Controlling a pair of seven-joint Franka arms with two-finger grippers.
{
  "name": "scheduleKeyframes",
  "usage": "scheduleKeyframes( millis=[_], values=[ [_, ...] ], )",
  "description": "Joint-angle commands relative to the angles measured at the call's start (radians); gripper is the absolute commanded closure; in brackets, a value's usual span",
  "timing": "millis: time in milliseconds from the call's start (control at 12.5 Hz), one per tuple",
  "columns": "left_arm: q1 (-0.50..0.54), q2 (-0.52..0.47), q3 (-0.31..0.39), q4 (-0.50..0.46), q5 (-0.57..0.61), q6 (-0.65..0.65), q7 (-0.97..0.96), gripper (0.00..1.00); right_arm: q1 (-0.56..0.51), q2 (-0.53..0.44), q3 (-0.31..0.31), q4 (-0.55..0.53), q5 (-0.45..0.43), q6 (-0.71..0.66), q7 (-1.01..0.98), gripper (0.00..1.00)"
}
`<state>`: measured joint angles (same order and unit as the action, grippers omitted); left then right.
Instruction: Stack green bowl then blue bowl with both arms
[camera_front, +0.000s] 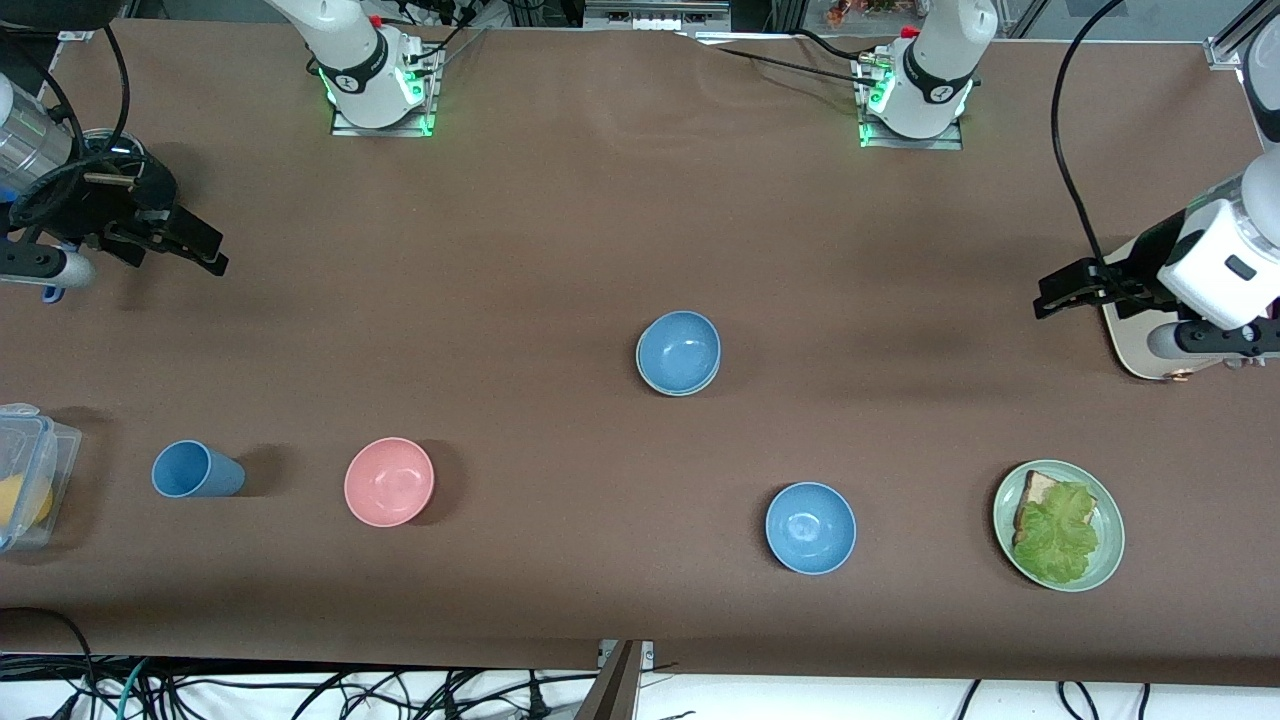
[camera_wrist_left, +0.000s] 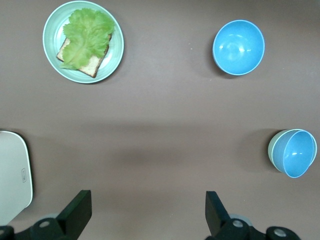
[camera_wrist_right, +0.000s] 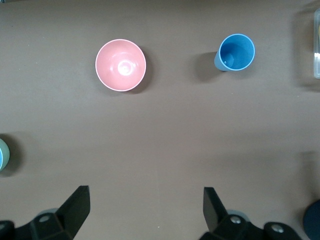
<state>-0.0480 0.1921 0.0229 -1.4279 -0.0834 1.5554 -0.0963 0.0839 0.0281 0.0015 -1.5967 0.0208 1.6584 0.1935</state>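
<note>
Both spread end effectors, left (camera_front: 1045, 300) and right (camera_front: 212, 255), hang well apart from the blue bowl (camera_front: 679, 350) nested in the green bowl (camera_wrist_left: 272, 151).

Robotics lab, not kitchen. My two arm bases (camera_front: 378, 75) bolted on metal plates along table (camera_front: 560, 220) edge, green status lights glowing. Table covered in plain brown cloth. Aluminium frame rails (camera_front: 1235, 40) at corner. Loose black cables (camera_front: 300, 690) tangled on floor beneath table's near edge. Tableware spread out like test props: bowls, cup (camera_front: 195, 470), plate with bread and lettuce (camera_front: 1060, 525).
</note>
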Motion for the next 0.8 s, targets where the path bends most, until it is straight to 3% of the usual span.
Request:
scheduleKeyframes(
  millis=[0,160,722],
  values=[
    [0.045,-0.025,-0.043,-0.020,0.022,-0.015,0.027,0.00,0.013,0.004,0.003,0.018,-0.005,-0.022,-0.014,0.00],
    [0.040,-0.026,-0.043,-0.011,0.021,-0.082,0.027,0.00,0.013,0.004,0.003,0.018,-0.005,-0.020,-0.017,0.00],
    [0.037,0.033,-0.035,0.032,0.019,-0.084,0.026,0.00,0.013,0.004,0.002,0.018,-0.005,-0.020,-0.034,0.00]
  ],
)
